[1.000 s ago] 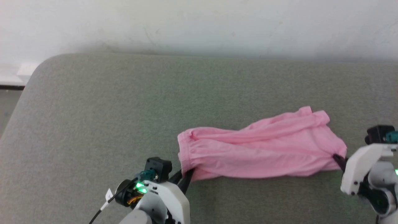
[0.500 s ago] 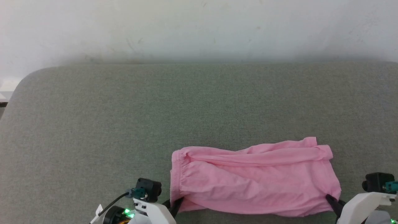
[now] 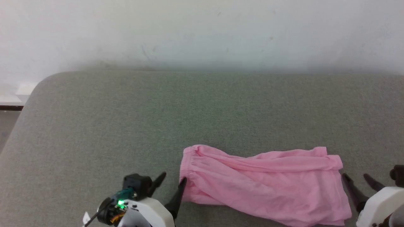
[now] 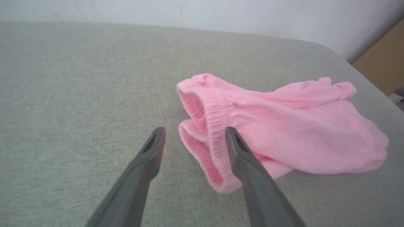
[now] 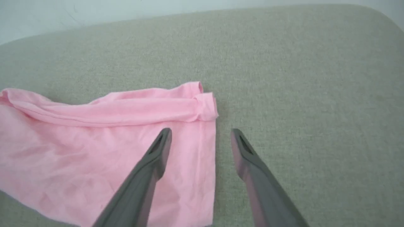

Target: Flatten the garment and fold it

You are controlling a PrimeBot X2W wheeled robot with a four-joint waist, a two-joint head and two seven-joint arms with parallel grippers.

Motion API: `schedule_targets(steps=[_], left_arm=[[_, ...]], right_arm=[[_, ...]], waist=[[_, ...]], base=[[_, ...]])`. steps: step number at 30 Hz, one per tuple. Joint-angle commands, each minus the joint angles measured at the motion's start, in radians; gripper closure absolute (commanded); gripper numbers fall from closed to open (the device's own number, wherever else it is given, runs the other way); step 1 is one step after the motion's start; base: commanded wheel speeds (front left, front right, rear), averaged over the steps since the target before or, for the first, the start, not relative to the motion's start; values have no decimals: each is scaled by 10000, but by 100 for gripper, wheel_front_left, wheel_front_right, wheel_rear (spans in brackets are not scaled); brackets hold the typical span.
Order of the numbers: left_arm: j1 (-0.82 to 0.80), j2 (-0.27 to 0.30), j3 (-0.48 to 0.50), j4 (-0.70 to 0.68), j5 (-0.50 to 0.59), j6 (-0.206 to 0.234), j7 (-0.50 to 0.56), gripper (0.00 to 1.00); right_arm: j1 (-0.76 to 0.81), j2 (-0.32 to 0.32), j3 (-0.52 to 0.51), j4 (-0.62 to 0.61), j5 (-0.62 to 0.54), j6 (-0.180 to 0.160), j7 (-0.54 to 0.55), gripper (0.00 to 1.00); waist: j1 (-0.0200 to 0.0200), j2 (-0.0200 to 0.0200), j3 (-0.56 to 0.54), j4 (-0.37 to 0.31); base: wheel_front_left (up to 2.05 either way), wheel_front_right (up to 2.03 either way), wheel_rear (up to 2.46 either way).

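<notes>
The garment (image 3: 265,184), light pink shorts, lies crumpled along the near part of a grey-green padded surface (image 3: 157,119), its gathered waistband (image 4: 208,126) at the left end and a leg hem (image 5: 208,132) at the right. My left gripper (image 3: 173,179) stands open at the waistband end; in the left wrist view the left gripper (image 4: 194,134) has the waistband's edge between its spread fingers, not pinched. At the hem end my right gripper (image 3: 355,177) is open too; in the right wrist view the right gripper (image 5: 200,134) straddles the hem's edge with one finger over the cloth.
A pale wall (image 3: 202,31) rises behind the padded surface. The surface's rounded corner (image 3: 41,82) is at the far left, with floor beyond it. A tan panel (image 4: 383,63) shows past the far corner in the left wrist view.
Both grippers have opened and let go of the garment, which now lies slack on the surface. The head camera has also shifted, so the whole picture sits differently.
</notes>
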Motion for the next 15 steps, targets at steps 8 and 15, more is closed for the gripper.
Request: schedule_targets(steps=[8, 15], left_arm=[[294, 338, 961, -1004, 722, 558, -2576, 0], [363, 361, 1669, -1355, 2869, 1750, -3417, 0]], right_arm=[[229, -373, 12, -135, -535, -17, -1309, 0], [305, -45, -160, 741, -1038, -17, -1684, 0]], waist=[[1, 0, -278, 421], [1, 0, -142, 608]], base=[[0, 0, 0], [0, 0, 0]])
